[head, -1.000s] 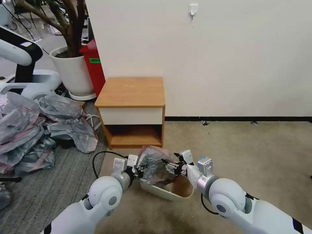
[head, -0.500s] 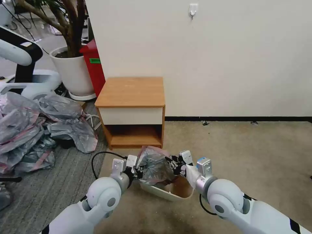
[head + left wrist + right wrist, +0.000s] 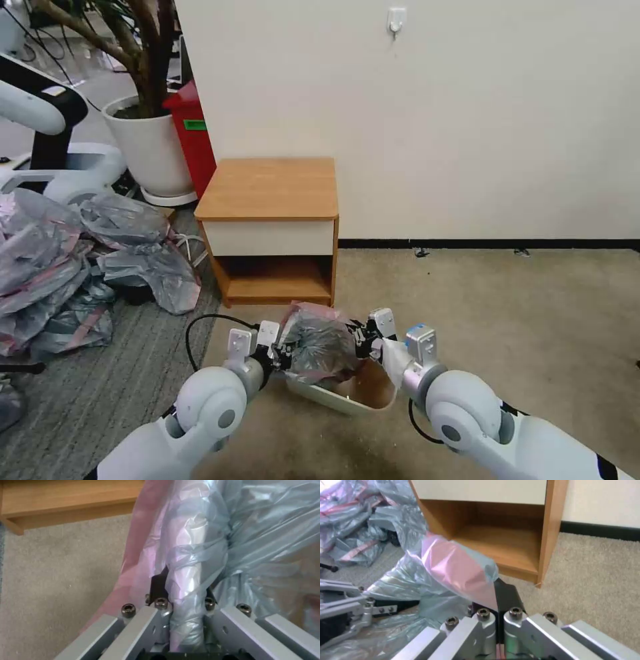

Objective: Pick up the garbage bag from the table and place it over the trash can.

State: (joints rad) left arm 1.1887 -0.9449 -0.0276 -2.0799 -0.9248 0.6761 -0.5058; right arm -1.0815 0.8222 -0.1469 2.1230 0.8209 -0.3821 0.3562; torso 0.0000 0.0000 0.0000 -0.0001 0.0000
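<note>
Pinching the garbage bag (image 3: 319, 343) (grey, pink rim) tight from both sides, left gripper (image 3: 280, 352) and right gripper (image 3: 362, 341) hold it over the trash can (image 3: 347, 399), low in the frame.

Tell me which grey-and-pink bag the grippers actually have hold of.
The garbage bag over the trash can, pinched between the left gripper and right gripper. The heap of bags lies untouched on the floor.

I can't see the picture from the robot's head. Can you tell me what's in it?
Two white robot arms hold a crinkly grey garbage bag with a pink rim over a small cream trash can on the carpet, the left gripper and right gripper pinching opposite sides. Behind stands a wooden table.
</note>
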